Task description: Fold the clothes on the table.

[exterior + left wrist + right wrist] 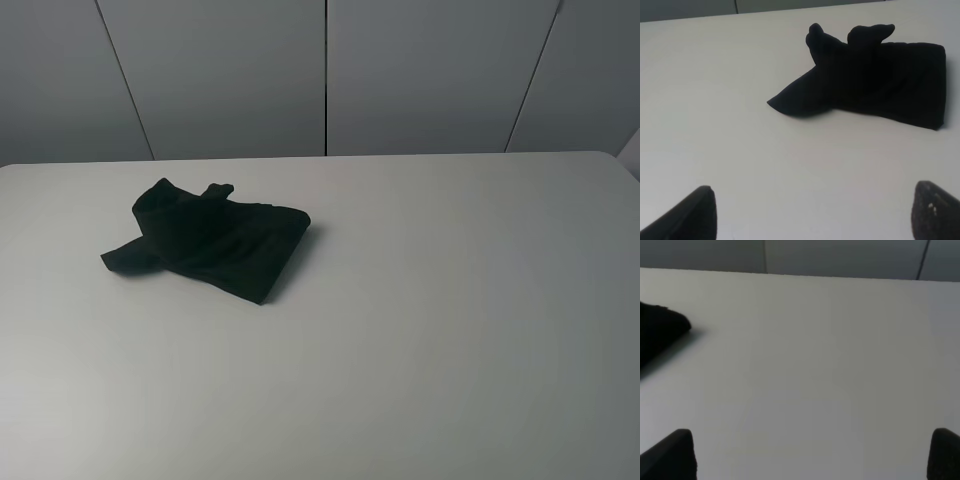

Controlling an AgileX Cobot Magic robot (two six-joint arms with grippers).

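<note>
— Grey wall panels [325,75] behind, white table [450,330] wide and bare across the near side. Where did the clothes sit?

— Lay on the left half, black T-shirt [210,240] bunched into a compact bundle, one flap poking out toward the left edge, two small peaks at the far side. Looked crumpled, not folded yet; the folding still left to do.

— And the grippers?

— Left gripper [810,212] hovered near the bundle, jaws spread, nothing pinched. Right gripper [812,455] likewise wide apart, over bare tabletop, only a corner of cloth visible.
</note>
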